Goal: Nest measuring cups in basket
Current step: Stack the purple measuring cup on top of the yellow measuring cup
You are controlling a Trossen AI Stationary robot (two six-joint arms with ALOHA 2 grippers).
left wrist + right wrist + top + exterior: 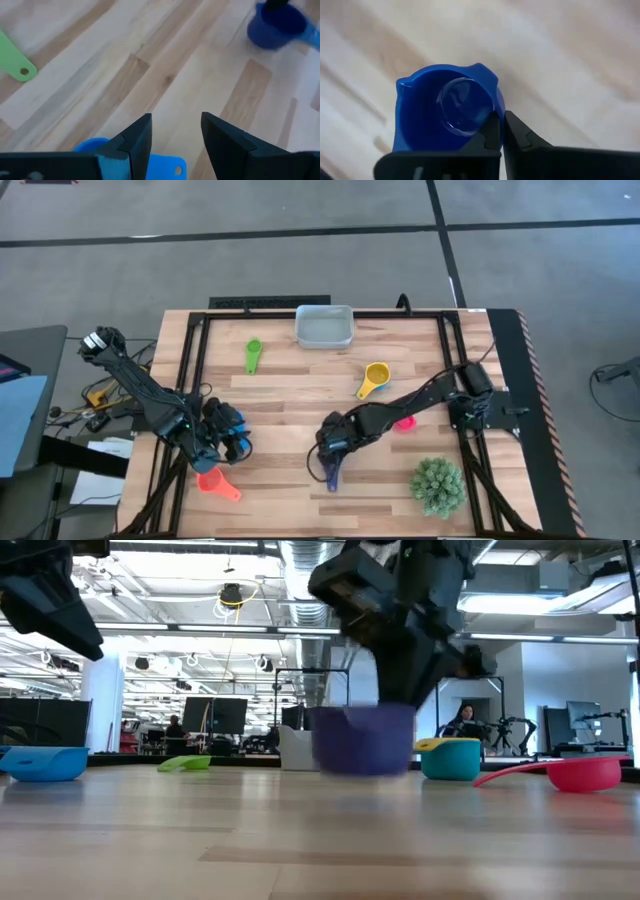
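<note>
glossy plastic purple cup (445,110), matt wooden table (300,395)

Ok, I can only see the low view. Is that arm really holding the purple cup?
Observer: Yes. The right end effector is shut on the purple cup's rim.
Operator: Are any cups in the basket?
Observer: None. From above, the basket holds no cups.
Operator: What's the other arm doing?
Observer: The left end effector is open above a blue cup.
</note>
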